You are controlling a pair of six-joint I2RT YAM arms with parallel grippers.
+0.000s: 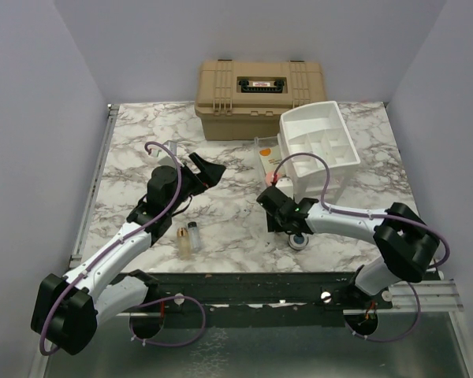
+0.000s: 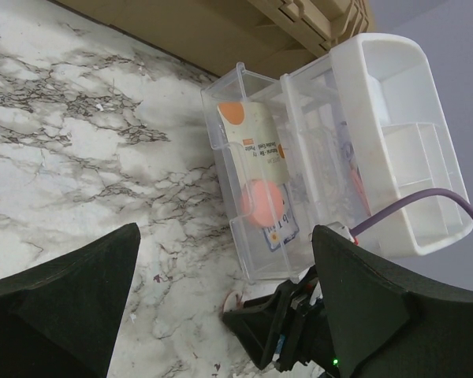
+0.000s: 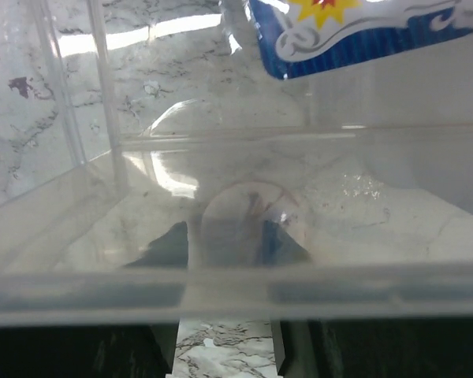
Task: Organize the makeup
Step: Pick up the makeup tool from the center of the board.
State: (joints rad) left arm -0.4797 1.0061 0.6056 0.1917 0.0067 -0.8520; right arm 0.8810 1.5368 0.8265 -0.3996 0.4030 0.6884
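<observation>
My left gripper [image 1: 209, 168] hung mid-counter, fingers apart. Its wrist view showed the orange disc [image 2: 232, 113] and pink disc [image 2: 262, 203] inside the clear tray [image 2: 217, 153] toward the far edge. Only overhead showed the two bottles [image 1: 188, 236] by the near edge. My right gripper [image 1: 271, 189] was not yet clamped.

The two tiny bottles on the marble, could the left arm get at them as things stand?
Probably yes. The bottles sit uncovered beside its forearm, and the left gripper is open, though it sits beyond them, so the arm must fold back.
</observation>
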